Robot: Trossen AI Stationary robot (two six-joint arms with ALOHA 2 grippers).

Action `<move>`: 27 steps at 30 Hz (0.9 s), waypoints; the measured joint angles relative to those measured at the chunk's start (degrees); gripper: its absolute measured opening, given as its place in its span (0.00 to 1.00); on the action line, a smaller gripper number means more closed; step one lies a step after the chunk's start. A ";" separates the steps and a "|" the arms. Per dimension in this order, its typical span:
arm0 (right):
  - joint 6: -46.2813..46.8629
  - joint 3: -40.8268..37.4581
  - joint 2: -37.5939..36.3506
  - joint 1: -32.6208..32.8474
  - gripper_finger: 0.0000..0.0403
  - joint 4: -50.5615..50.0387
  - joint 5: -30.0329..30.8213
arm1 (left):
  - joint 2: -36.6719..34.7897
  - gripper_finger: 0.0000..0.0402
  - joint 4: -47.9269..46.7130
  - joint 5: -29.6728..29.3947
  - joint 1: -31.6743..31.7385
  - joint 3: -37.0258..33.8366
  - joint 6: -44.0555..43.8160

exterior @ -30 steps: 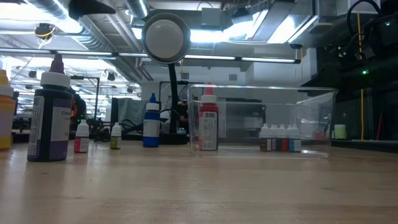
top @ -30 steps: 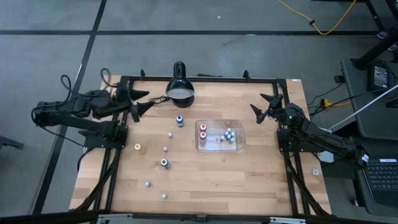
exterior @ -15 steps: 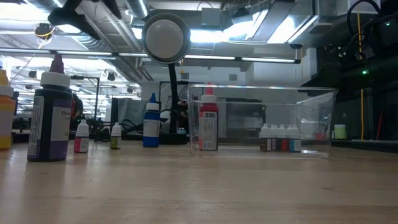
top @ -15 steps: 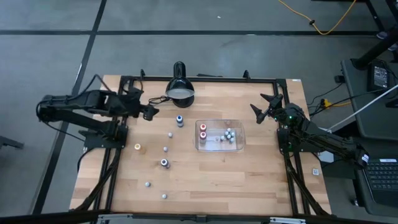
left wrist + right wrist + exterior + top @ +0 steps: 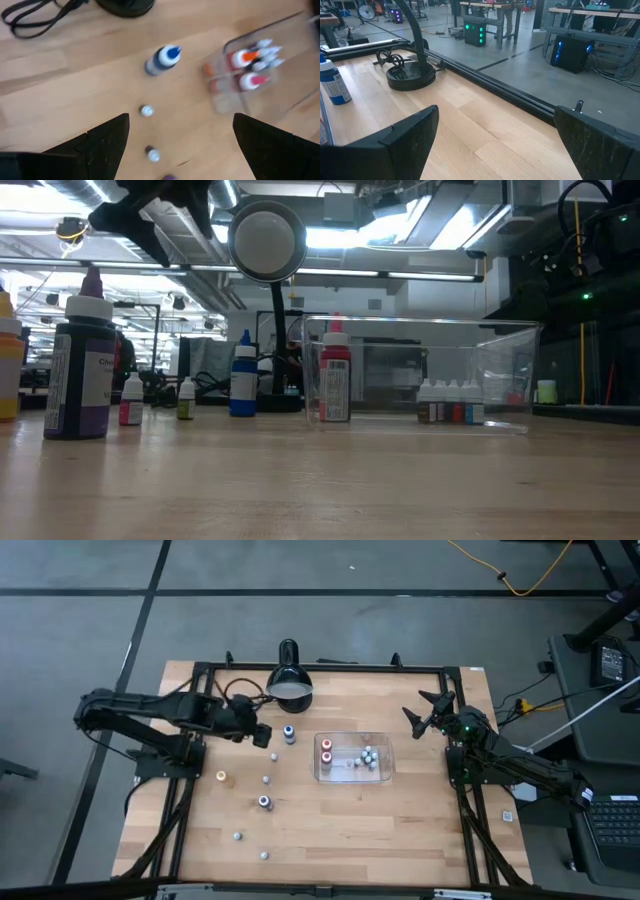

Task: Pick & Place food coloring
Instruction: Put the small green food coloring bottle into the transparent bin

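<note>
Two red-topped food coloring bottles [image 5: 325,750] and several small pale ones already stand in the clear rectangular plastic tray [image 5: 384,774] at frame centre. About seven remain on the wooden table [image 5: 400,830], left of centre, including the blue-topped bottle [image 5: 289,733]. The left claw [image 5: 262,735] hovers beside it, wide open, empty. The right claw [image 5: 428,712] waits at right, open and empty.

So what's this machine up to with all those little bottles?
It is sorting tiny food coloring bottles into the clear rectangular plastic tray, which already holds several. The left claw, open and empty, hangs above the wooden table beside the blue-topped bottle. Others lie scattered on the table. The right claw waits open near the table's right edge.
</note>
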 joint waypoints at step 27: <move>0.10 0.01 -0.01 0.01 0.98 0.00 0.01 | 21.68 0.86 -3.25 -7.68 -7.41 2.08 5.41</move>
